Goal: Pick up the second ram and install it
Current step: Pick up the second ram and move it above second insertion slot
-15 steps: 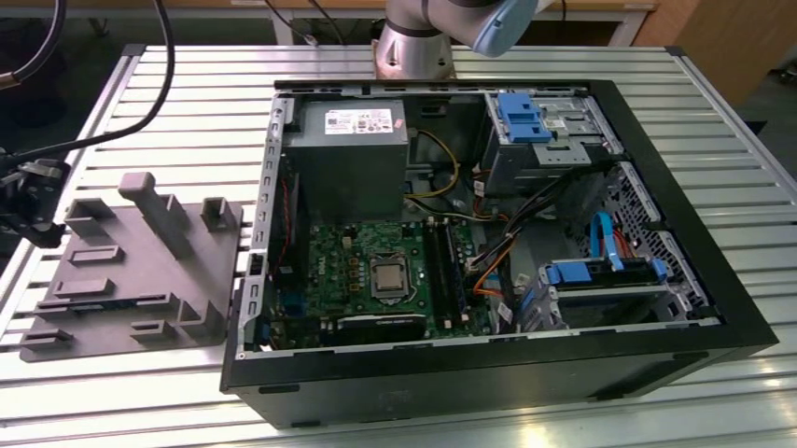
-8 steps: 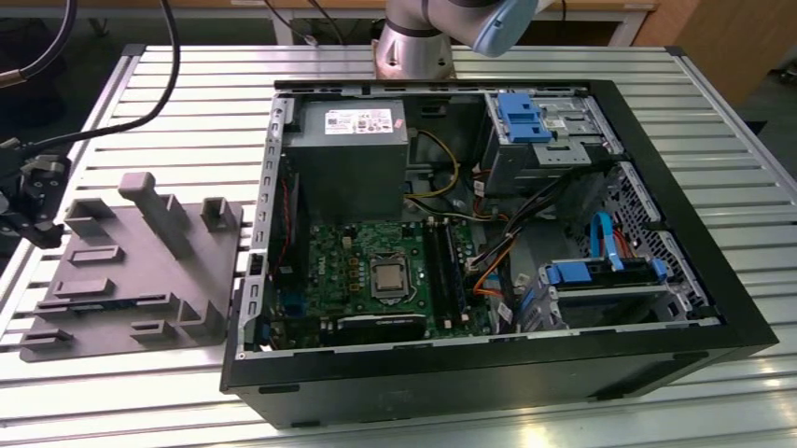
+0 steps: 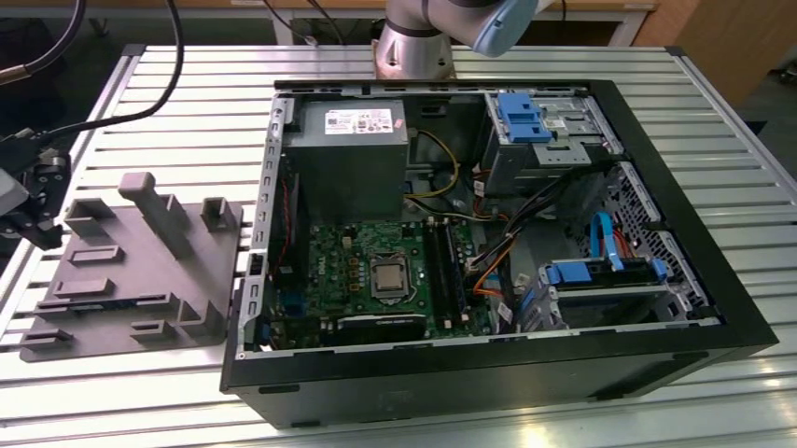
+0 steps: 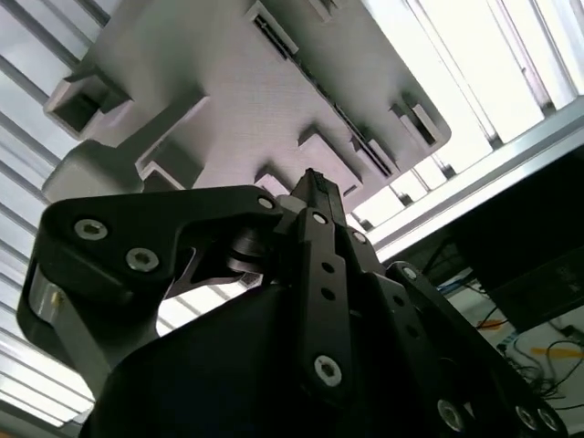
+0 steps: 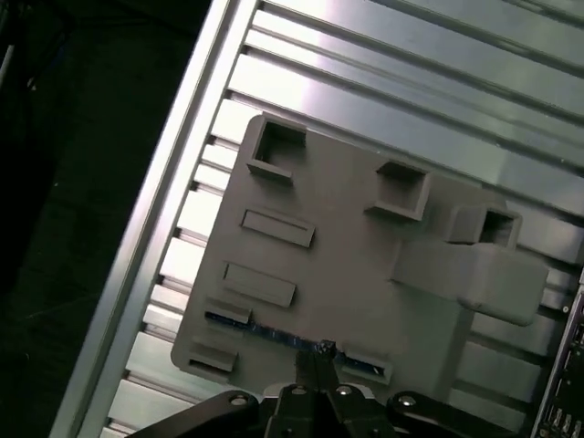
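Holds the jaws pressed together above the second ram point(image 5: 265, 331), standing on edge in a slot of the grey tray point(image 5: 347, 237) on the counter point(image 5: 411, 91), and probably risks knocking or tilting the stick if lowered without opening first.

Grey moulded tray point(image 3: 131, 271) sits on slatted aluminium table point(image 3: 187, 84), just beside open PC case point(image 3: 498, 383), on the exterior view's left. Inside case: power supply point(image 3: 342, 159), motherboard point(image 3: 334, 266), CPU point(image 3: 388, 277), blue drive caddies point(image 3: 521, 117), cables point(image 3: 439, 159).
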`<control>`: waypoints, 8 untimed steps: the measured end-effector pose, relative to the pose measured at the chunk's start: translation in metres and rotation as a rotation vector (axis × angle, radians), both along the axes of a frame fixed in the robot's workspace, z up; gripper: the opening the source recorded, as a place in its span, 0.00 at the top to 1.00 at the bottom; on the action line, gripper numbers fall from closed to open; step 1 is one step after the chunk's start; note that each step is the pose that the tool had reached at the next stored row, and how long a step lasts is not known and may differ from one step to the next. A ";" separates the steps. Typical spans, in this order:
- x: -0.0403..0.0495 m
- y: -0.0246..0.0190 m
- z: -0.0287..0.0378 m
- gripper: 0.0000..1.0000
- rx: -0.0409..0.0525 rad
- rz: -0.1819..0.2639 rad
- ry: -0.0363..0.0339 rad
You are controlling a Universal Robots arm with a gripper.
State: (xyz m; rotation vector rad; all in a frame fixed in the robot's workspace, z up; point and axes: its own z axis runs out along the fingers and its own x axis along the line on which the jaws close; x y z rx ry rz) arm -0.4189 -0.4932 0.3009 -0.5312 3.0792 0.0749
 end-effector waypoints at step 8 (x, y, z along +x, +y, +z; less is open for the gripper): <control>0.0000 0.0000 -0.0019 0.89 0.0000 0.145 0.0000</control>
